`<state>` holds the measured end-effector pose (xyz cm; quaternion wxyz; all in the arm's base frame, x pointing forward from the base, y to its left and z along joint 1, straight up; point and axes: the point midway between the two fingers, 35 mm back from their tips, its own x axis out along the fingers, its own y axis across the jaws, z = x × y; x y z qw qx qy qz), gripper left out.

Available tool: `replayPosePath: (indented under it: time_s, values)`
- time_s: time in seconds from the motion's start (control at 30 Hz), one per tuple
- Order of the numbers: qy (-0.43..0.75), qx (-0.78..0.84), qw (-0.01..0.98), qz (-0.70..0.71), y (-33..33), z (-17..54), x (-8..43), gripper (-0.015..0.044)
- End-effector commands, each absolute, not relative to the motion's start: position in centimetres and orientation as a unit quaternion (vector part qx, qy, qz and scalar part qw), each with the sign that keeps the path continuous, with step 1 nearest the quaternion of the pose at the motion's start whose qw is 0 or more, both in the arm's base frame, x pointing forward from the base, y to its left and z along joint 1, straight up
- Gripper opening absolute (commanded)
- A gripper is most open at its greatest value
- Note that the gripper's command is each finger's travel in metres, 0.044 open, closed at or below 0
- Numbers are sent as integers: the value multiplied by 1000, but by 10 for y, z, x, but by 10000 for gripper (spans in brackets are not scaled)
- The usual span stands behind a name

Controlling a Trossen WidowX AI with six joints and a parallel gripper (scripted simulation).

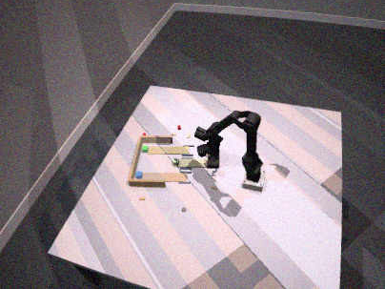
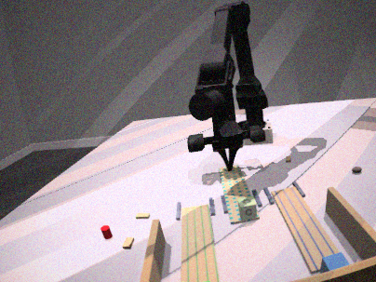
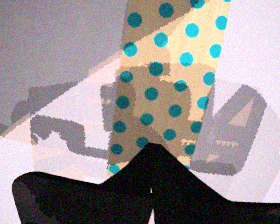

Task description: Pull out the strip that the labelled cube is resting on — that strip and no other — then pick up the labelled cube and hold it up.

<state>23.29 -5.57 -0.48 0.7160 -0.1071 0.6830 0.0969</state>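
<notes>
The pale green labelled cube (image 1: pixel 176 162) (image 2: pixel 248 209), with a round mark on its face, sits upright on the far end of the teal-dotted strip (image 1: pixel 197 163) (image 2: pixel 235 185) (image 3: pixel 165 52). That end lies near the short dark rails, in front of the wooden frame's opening. My gripper (image 2: pixel 230 169) (image 3: pixel 152 149) is shut with nothing visible between its fingers. Its tips are at the strip's near end, over or against its top face; the exact contact is hidden. The green-lined strip (image 1: pixel 168 150) (image 2: pixel 197 241) and the blue-lined strip (image 1: pixel 169 177) (image 2: pixel 307 234) lie either side.
A wooden frame (image 1: pixel 134 163) (image 2: pixel 154 252) surrounds the far ends of the side strips. A green cube (image 1: pixel 145 149) and a blue cube (image 1: pixel 138 175) (image 2: pixel 335 262) rest there. Dark rails (image 2: pixel 179 210) flank the strips. A red cylinder (image 2: pixel 106 232) and a grey puck (image 2: pixel 356 169) stand outside.
</notes>
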Motion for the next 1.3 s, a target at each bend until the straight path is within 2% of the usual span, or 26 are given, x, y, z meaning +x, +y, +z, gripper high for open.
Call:
replayPosePath:
  time_s: [0.0,1.13,1.27]
  values:
    - [693,-105,706,99,-57,-10,218,0]
    - [693,-105,706,99,-58,-10,216,0]
    - [691,-105,708,99,-58,27,226,0]
